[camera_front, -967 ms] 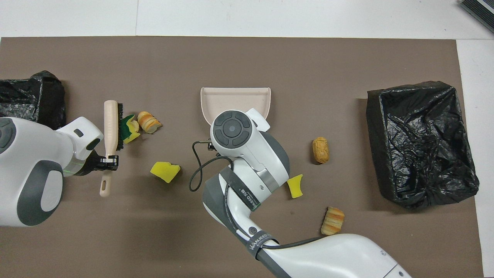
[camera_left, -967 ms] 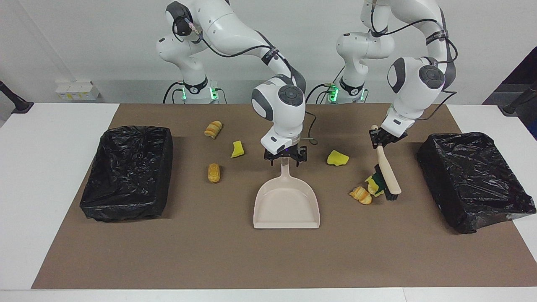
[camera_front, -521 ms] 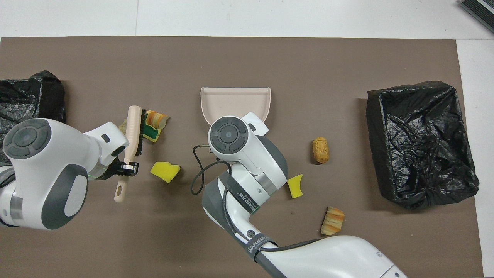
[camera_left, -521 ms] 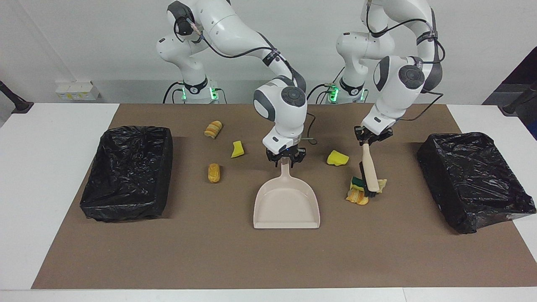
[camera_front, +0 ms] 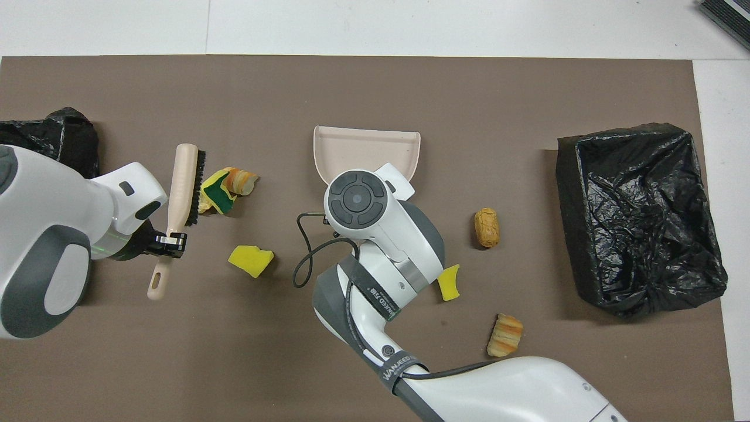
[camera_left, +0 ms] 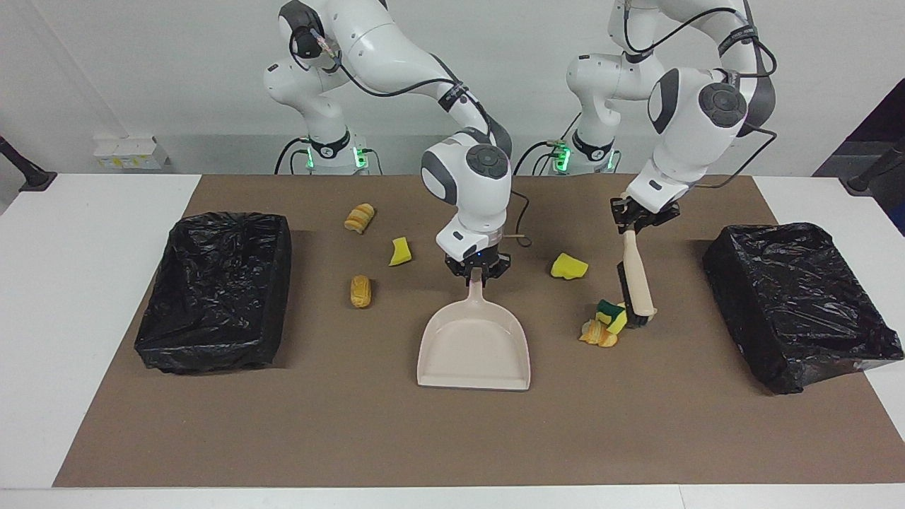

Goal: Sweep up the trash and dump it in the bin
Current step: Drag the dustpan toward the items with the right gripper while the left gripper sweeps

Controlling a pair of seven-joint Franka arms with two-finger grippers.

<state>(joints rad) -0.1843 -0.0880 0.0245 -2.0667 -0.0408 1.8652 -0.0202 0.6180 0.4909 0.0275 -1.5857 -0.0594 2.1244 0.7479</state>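
Right gripper (camera_left: 477,274) clamped on the beige dustpan (camera_left: 475,350) handle at mid-table, left gripper (camera_left: 640,219) gripped the brush (camera_left: 636,283) handle, bristles just beside a green-topped sponge and crust pile (camera_left: 602,326), other trash scraps (camera_left: 569,266) scattered nearer the robots

2 glossy white arms (camera_left: 396,49), grey joint caps, black cables, green base lights.

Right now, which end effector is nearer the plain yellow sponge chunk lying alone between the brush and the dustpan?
Roughly equal. The left end effector grips the brush beside the sponge chunk; the right end effector grips the dustpan handle.
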